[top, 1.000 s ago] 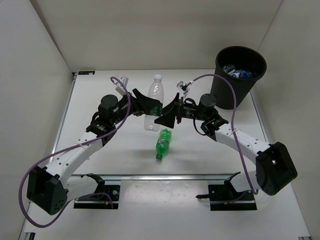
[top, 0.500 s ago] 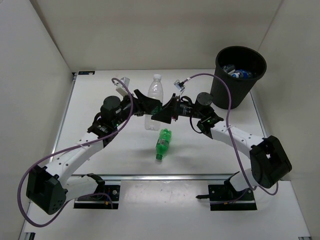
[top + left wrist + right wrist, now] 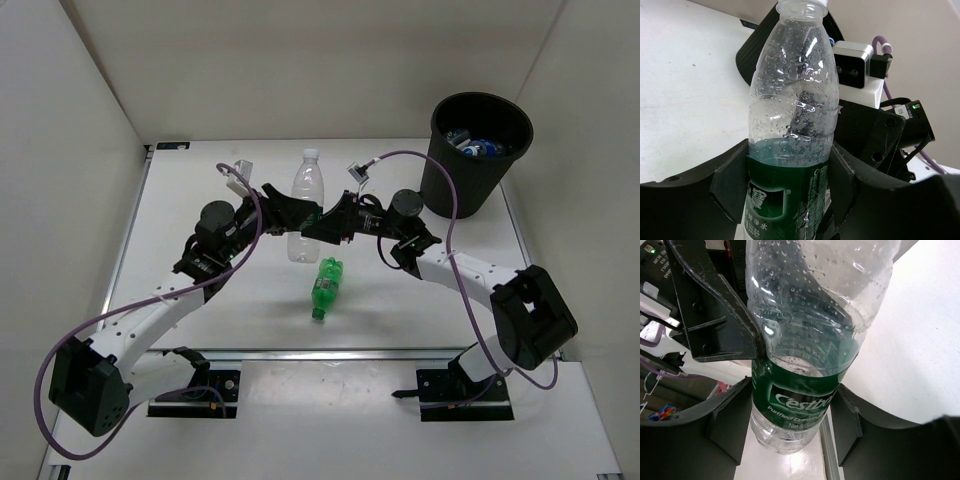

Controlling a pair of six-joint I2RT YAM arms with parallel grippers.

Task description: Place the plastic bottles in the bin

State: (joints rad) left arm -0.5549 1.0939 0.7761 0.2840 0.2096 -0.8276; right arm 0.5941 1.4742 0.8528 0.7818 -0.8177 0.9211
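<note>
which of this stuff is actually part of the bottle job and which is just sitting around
Job: green-label bottle, translucent green bottle, black bin, binned bottles.
Just there: purple cable, table.

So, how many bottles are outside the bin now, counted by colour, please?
clear bottle, dark green label: 1
green bottle: 1
total outside the bin: 2; the ones inside cannot be counted.
</note>
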